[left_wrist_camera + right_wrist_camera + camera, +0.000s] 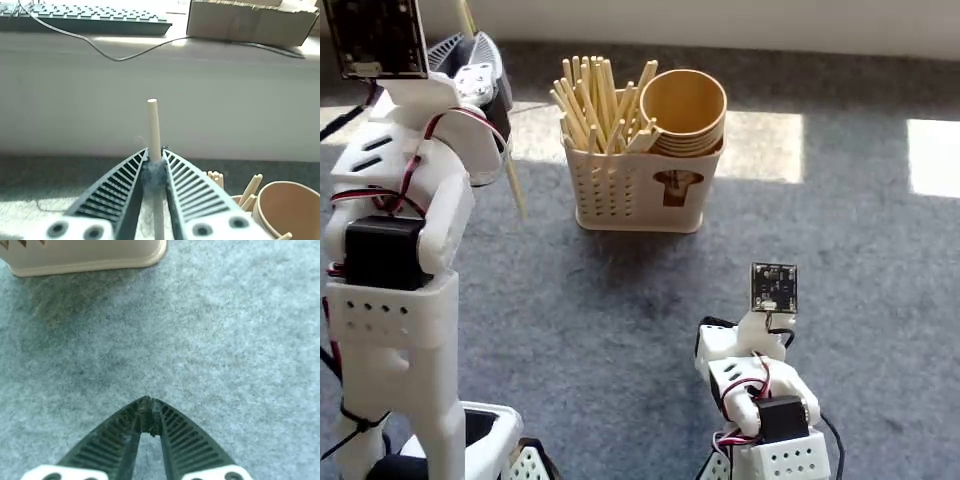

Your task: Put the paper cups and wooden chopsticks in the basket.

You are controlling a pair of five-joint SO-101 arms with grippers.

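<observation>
One wooden chopstick is pinched in the left hand, with the basket off to that hand's side and lower down. The paper cups and other chopsticks are already stood in it. The right hand is seen closed on nothing, low over the grey carpet, with the basket ahead of it.

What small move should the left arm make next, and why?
Probably it should carry the chopstick sideways until it hangs over the basket. The left gripper is shut on that one chopstick, raised beside the basket and not yet above it. The basket already holds the cups and the other chopsticks.
</observation>
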